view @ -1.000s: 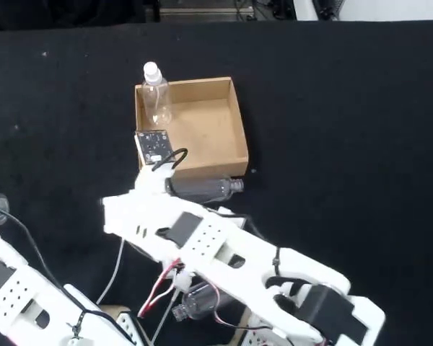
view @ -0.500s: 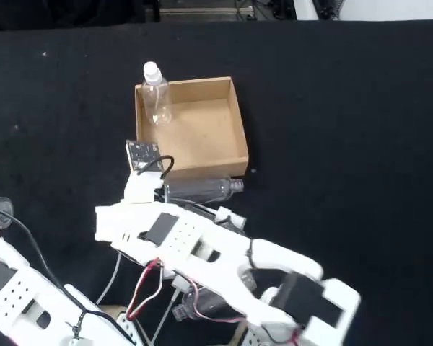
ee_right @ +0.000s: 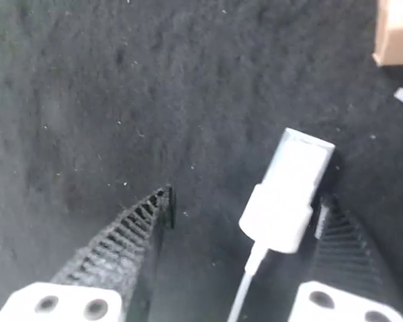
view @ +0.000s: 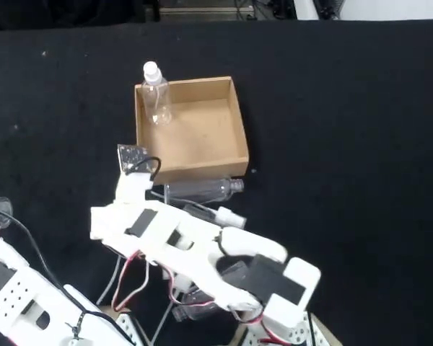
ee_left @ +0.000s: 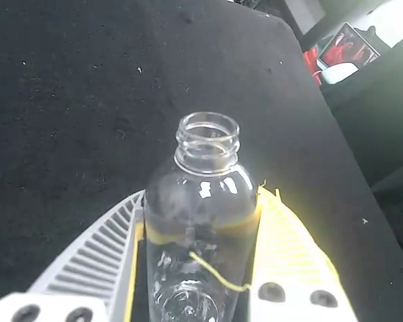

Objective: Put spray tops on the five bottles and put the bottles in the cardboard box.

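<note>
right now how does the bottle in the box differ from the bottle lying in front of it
The standing bottle is upright inside the box and wears a white top; the lying bottle is on its side outside it, neck bare. Both are clear.

Bottle point(ee_left: 201, 221) base past the left wrist view's edge.
</note>
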{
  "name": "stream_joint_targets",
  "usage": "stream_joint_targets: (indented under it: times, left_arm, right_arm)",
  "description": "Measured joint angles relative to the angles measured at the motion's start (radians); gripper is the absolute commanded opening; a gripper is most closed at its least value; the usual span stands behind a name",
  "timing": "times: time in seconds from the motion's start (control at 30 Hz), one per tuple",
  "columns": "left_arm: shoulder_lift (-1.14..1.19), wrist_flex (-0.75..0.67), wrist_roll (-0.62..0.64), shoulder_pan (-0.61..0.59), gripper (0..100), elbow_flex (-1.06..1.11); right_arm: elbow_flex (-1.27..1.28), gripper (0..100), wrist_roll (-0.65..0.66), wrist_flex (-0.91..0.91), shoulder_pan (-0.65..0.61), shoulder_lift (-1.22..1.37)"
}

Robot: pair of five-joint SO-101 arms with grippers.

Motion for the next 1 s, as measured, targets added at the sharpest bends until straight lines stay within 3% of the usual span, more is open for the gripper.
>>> stream_joint_targets:
  times: [0.43, 0.7, 1.0]
  left_arm:
    - [0.0, 0.0, 0.0, 0.0, 8, 0.0]
    - [0.0, 0.0, 0.0, 0.0, 8, 0.0]
    - [0.0, 0.0, 0.0, 0.0, 8, 0.0]
  right_arm:
    - [-0.193, 29.9, -0.052, 0.152, 0.002, 0.133]
    - [-0.322, 8.0, -0.052, 0.384, 0.008, 0.186]
    - [-0.322, 6.7, -0.051, 0.4, 0.009, 0.192]
